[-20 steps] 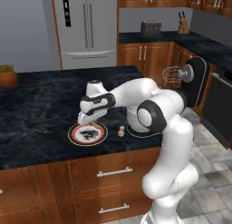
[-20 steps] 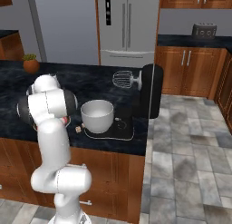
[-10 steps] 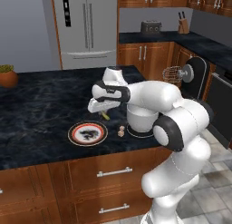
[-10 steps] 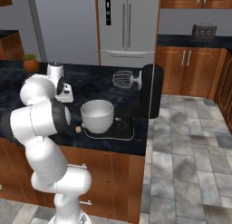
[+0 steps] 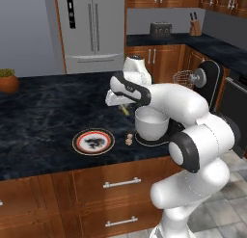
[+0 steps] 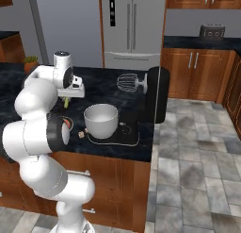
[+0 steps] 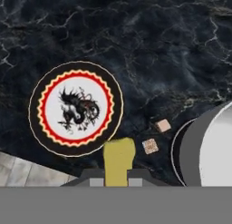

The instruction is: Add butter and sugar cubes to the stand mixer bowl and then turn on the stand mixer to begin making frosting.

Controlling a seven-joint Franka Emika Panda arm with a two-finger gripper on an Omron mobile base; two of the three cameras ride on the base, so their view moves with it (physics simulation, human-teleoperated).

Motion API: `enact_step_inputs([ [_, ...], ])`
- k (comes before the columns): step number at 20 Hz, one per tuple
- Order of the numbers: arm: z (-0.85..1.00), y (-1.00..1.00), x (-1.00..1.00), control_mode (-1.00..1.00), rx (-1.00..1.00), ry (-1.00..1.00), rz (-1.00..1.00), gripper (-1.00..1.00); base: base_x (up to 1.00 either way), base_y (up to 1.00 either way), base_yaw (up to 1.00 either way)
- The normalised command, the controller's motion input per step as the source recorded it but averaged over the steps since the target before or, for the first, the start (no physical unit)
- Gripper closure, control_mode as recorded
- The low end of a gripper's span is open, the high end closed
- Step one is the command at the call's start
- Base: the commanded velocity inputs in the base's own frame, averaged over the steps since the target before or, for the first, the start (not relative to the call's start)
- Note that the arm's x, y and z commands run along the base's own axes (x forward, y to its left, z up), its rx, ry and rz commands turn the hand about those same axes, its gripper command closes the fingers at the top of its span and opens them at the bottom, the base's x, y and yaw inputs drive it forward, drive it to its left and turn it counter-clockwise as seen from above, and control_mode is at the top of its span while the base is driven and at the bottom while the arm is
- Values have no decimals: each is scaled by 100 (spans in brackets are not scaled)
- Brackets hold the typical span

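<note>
My gripper is shut on the butter, a small pale-yellow stick, and holds it in the air just left of the stand mixer bowl. In the hand view the butter rises between the finger tips, above the counter between the plate and the bowl. Two sugar cubes lie on the counter beside the bowl's base. The black stand mixer stands to the right of the bowl with its whisk raised. From the right base view the gripper hangs left of the bowl.
A red-rimmed patterned plate sits on the dark counter left of the cubes. At the far left of the counter is a potted plant. A toaster and knife block stand on the back counter. The fridge is behind.
The arm has swung right from over the plate toward the bowl, carrying the butter up off the plate. Plate, cubes and bowl have stayed put.
</note>
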Motion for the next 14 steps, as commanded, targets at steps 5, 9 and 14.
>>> enact_step_inputs([
  [5,7,-80,0,-100,-14,0,-16,100,0,0,0],
  [9,1,-75,0,-100,-10,0,-16,100,0,0,0],
  [14,0,-66,0,-100,-3,0,-11,100,0,0,0],
])
